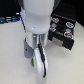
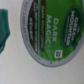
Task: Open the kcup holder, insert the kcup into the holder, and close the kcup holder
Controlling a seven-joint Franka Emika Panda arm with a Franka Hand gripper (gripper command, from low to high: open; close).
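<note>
The kcup (image 2: pixel 47 37) fills most of the wrist view: a round green lid with white print, seen very close. In the exterior view only a sliver of that green kcup (image 1: pixel 32 62) peeks out beside the arm's lower end. My gripper (image 1: pixel 40 66) hangs low over the white table, right at the kcup; the arm hides its fingers and I cannot tell how they stand. The kcup holder (image 1: pixel 64 31), a black boxy block with pale label panels on its front, stands at the exterior view's right, well apart from the gripper.
The white table (image 1: pixel 12 55) spreads under everything. A teal object (image 2: pixel 4 26) shows at the edge of the wrist view next to the kcup. Dark clutter (image 1: pixel 9 19) lines the back at the exterior view's left.
</note>
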